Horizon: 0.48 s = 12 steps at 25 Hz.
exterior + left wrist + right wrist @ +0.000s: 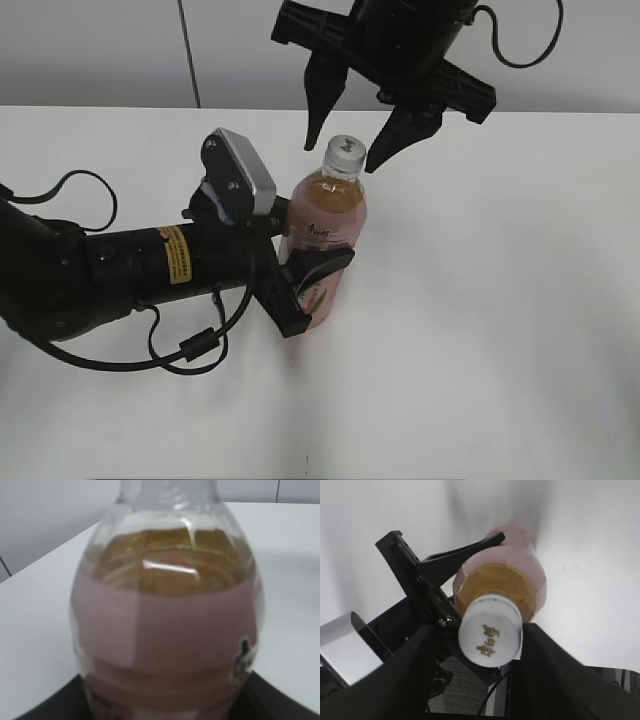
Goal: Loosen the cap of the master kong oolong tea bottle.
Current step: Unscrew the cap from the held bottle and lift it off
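A: Where is the cap point(345, 150)?
B: Screwed on top of the master kong oolong tea bottle point(322, 235), which leans to the right in the left tool's grip.
A: And the right tool point(340, 143)?
B: Spread wide, hanging over the cap from the far side, one finger to its left and one to its right, neither touching.
A: The left tool point(305, 285)?
B: Reaching in from the left, clenched around the bottle's labelled body.

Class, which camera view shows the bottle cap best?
The right wrist view: the cap fills the centre, top and logo facing the lens. The exterior view shows it small and side-on; the left wrist view cuts it off.
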Tool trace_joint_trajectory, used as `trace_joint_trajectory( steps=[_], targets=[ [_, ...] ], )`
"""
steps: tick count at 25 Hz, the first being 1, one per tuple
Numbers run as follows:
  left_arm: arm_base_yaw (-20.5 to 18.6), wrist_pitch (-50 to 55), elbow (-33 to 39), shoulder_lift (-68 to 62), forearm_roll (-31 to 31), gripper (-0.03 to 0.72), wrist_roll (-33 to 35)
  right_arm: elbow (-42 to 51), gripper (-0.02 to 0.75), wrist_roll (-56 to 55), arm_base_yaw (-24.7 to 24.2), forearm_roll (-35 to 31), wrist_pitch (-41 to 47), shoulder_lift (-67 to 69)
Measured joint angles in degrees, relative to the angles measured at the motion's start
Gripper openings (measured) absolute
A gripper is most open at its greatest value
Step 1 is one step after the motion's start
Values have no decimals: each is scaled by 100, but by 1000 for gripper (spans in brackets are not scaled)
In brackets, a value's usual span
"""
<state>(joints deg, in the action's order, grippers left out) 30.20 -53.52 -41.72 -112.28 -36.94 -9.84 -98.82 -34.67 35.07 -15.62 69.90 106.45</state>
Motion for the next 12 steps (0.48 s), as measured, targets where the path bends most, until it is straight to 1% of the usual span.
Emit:
trace_joint_trajectory(
  steps=[8,12],
  targets=[
    [0,0,0,0,0,368,0,0,414,-146,0,103,0,0],
    [0,0,0,0,0,368,0,0,370,-151,0,104,0,0]
  ],
)
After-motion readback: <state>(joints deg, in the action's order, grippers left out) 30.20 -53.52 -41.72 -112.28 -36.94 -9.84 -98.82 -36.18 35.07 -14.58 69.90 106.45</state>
